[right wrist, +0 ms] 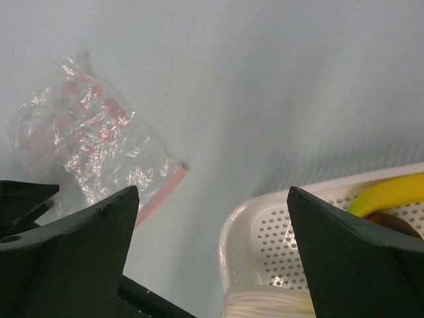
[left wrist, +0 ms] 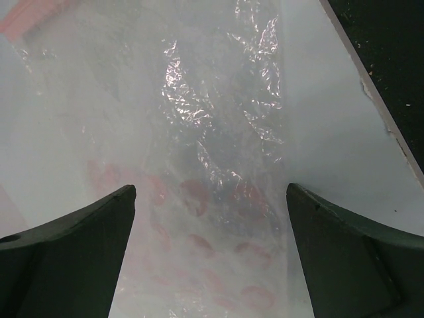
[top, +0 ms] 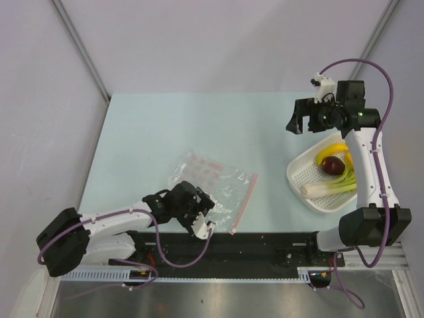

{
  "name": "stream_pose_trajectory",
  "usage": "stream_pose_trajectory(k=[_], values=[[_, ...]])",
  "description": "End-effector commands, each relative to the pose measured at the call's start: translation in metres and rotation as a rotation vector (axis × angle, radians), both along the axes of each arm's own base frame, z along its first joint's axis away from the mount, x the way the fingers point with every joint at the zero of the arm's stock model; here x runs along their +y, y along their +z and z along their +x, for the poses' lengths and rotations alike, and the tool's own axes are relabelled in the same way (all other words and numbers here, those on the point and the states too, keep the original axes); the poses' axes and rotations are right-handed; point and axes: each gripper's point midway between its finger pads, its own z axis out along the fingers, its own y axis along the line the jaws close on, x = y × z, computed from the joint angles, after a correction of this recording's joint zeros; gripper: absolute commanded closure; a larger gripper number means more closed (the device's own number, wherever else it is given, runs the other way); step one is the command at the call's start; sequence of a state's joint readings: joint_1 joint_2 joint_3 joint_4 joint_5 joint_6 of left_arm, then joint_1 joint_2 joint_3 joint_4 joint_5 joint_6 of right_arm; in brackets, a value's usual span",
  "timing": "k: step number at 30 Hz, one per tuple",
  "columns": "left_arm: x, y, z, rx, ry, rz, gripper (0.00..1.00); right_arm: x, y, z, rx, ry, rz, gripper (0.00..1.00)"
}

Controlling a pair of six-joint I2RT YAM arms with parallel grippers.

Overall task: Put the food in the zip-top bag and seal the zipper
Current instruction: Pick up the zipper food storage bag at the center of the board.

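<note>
The clear zip-top bag lies flat mid-table, its pink zipper along the right edge. My left gripper is open, low over the bag's near-left part; in the left wrist view the bag fills the gap between the open fingers. My right gripper is open and empty, raised above the table left of the basket's far side. The banana, dark red fruit and leek lie in the basket. The orange fruit is not visible. The right wrist view shows the bag, zipper and banana.
The white perforated basket stands at the right side of the table, also in the right wrist view. The table's near edge and a black rail run just below the bag. Grey walls enclose the table.
</note>
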State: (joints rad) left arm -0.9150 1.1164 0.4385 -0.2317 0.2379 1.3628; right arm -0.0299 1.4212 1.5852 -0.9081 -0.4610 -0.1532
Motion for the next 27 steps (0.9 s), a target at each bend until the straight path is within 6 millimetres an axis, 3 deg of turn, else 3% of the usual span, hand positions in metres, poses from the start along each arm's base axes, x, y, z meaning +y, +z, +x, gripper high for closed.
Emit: stream_pose_trajectory(k=[1,5,6,7,8,9,11,12,14,18,19,22,27], values=[[-0.003,-0.003,-0.006,0.02,-0.04,0.019,0.0,0.001,0.008,0.0,-0.024,0.02,-0.007,0.0],[-0.008,-0.006,0.005,-0.032,-0.011,-0.016,0.02,0.002,0.007,-0.001,-0.022,0.021,-0.006,0.0],[-0.011,-0.005,0.008,-0.041,-0.002,-0.025,0.06,0.002,0.007,-0.002,-0.017,0.02,-0.001,0.0],[-0.015,-0.006,0.011,-0.028,0.032,-0.043,0.23,0.004,0.006,-0.001,-0.014,0.022,0.006,0.0],[-0.017,-0.01,0.016,-0.014,0.067,-0.039,0.33,0.004,0.006,-0.001,-0.011,0.014,0.015,0.0],[-0.027,0.0,0.026,-0.028,0.1,-0.078,0.45,0.005,0.007,0.0,-0.005,-0.005,0.037,0.0],[-0.034,0.005,0.039,0.003,0.224,-0.122,0.92,0.01,0.008,0.002,-0.012,-0.012,0.075,0.0],[-0.043,0.02,0.049,0.008,0.271,-0.165,1.0,0.012,0.009,0.004,-0.013,-0.01,0.094,0.0],[-0.05,0.037,0.055,0.07,0.366,-0.24,1.0,0.023,0.01,0.008,0.008,-0.002,0.172,0.0],[-0.058,0.109,0.064,0.124,0.449,-0.505,1.0,0.043,0.012,0.01,0.085,0.002,0.329,0.0],[-0.055,0.118,0.066,0.153,0.491,-0.545,1.0,0.046,0.014,0.01,0.089,0.011,0.352,0.0],[-0.05,0.139,0.068,0.213,0.556,-0.621,1.0,0.056,0.008,0.006,0.143,0.026,0.394,0.0],[-0.035,0.142,0.077,0.36,0.701,-0.642,1.0,0.055,-0.001,0.0,0.103,0.12,0.301,0.0]])
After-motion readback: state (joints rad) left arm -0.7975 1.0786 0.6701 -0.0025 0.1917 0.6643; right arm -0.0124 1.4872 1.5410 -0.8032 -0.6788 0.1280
